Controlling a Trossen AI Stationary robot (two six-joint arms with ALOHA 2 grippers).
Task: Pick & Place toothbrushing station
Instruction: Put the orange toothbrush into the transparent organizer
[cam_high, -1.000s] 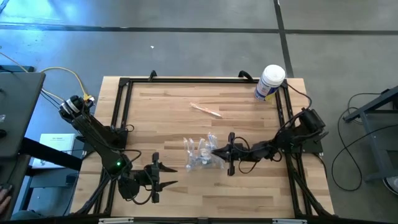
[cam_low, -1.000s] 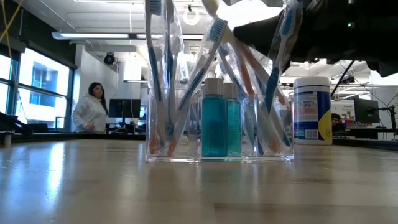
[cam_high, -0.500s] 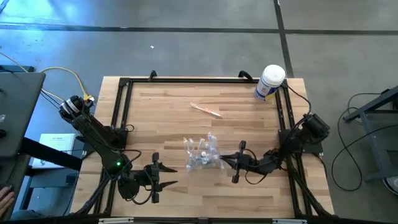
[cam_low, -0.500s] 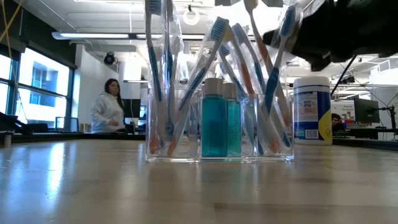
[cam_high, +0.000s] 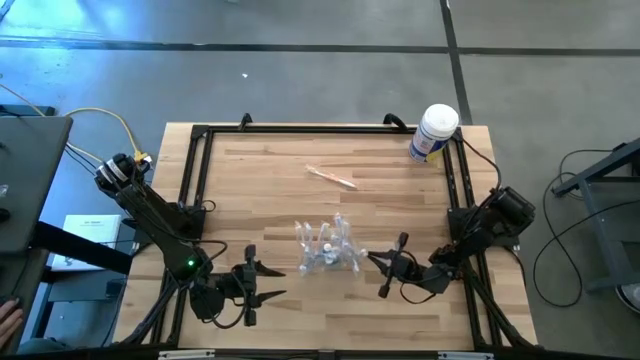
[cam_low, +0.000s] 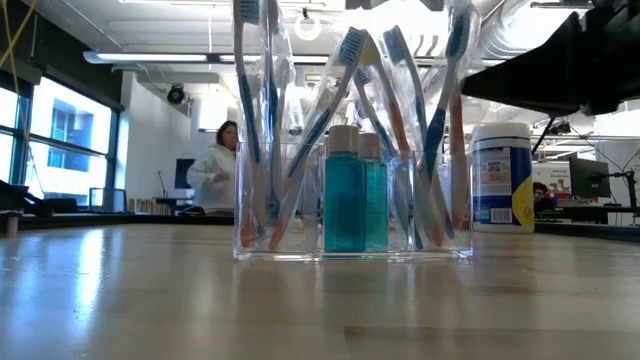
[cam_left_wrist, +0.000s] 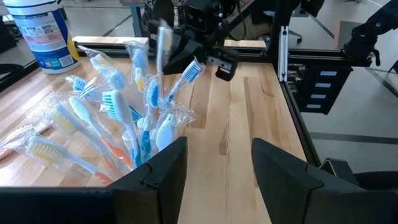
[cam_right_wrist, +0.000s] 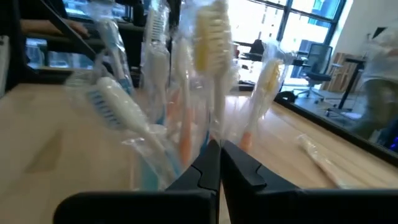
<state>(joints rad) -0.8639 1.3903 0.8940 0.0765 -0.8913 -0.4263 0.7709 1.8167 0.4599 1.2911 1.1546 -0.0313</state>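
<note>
The toothbrushing station (cam_high: 325, 248) is a clear plastic holder packed with several wrapped toothbrushes and two teal bottles (cam_low: 352, 200). It stands by its flat base on the wooden table, near the middle. My right gripper (cam_high: 372, 259) is shut on a wrapped toothbrush at the station's right end, with the brushes close ahead of it in the right wrist view (cam_right_wrist: 186, 106). My left gripper (cam_high: 274, 282) is open and empty near the table's front edge, to the left of the station (cam_left_wrist: 124, 118).
A white tub with a blue label (cam_high: 434, 133) stands at the far right corner. One loose wrapped toothbrush (cam_high: 331, 177) lies on the table beyond the station. A black frame (cam_high: 197, 160) runs round the table's edges. A person (cam_low: 215, 175) moves in the room behind.
My right gripper has drawn back from above the station toward the table's right and near edges and now sits lower, shut on a brush at the station's right end. The brushes at the holder's right end have shifted and now stand more upright.
</note>
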